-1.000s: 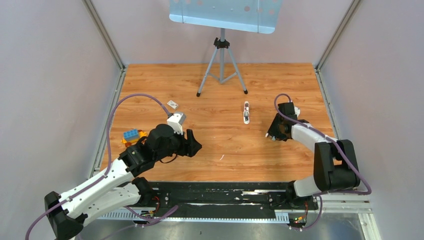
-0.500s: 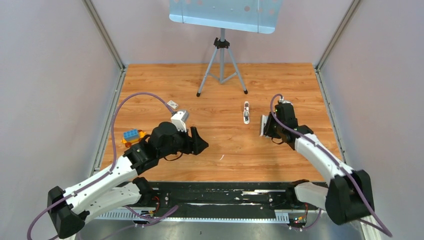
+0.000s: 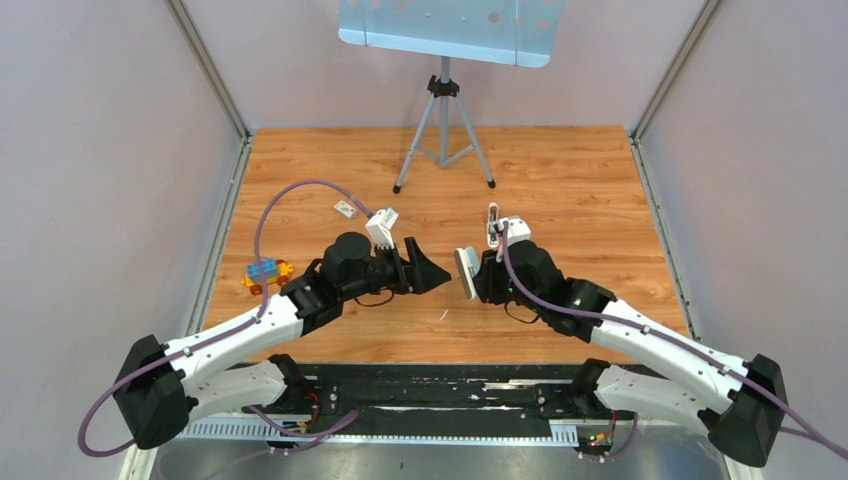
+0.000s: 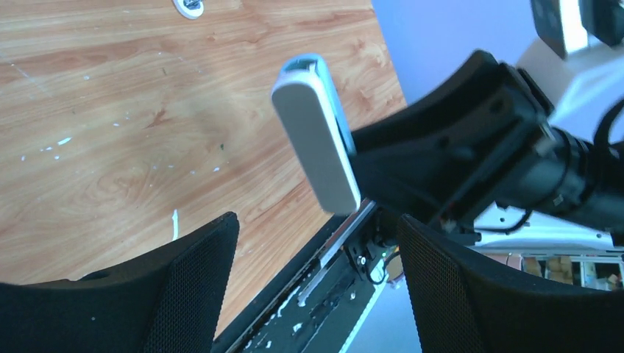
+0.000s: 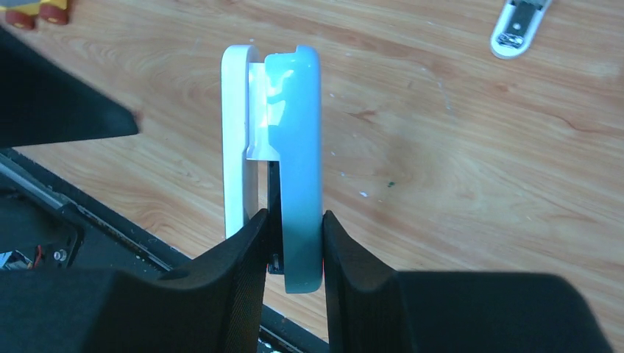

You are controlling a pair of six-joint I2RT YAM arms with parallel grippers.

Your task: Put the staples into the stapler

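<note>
The right gripper [image 5: 287, 243] is clenched on the stapler [image 5: 283, 147], holding it aloft over the table [image 3: 560, 180] near the middle, its long whitish side facing the left gripper [image 4: 316, 287]. The left gripper stands released, jaws wide and holding nothing, just short of the stapler's whitish side.

Risks, as judged:
- The grip sits at one end of the stapler only. Any push from the left gripper at the far end could lever it and twist or slip it between the pads.
- The fingers pinch the blue body only.
- If the left gripper closes off-centre, it may knock the stapler rather than catch it.
- A drop from this height could send the stapler bouncing away from reach.

Stapler condition: slim, light grey-blue body with a whitish half alongside; the two halves lie nearly parallel with a narrow gap at the free end. It appears closed. No staples are visible inside.

Staples: I cannot pick them out with certainty. A small whitish, elongated part [image 3: 492, 225] with a dark centre lies on the table just beyond the right gripper; whether it carries the staples I cannot tell.
</note>
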